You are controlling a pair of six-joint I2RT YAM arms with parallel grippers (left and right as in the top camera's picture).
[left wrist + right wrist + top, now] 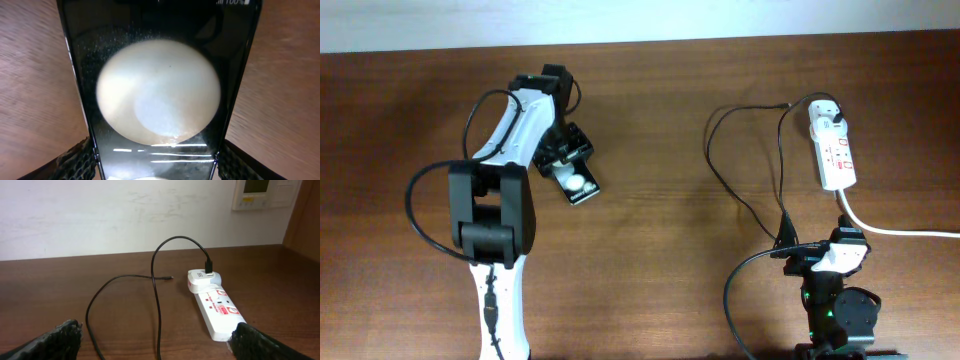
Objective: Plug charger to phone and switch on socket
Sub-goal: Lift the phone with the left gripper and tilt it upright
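1. Phone (578,184) lies left of centre in the overhead frame, with its long axis running from upper left to lower right. The left gripper (560,160) sits over its upper end, with fingers (77,159) pressed against both long edges of the phone.
2. Well apart from it, the charger (715,160) has its connector tip (171,278) in the upper right, near the socket (835,150).
3. The right gripper (155,334) is spread wide and empty. The connector tip lies ahead of it, so I judge this arm the nearer one.
4. No container is in view.
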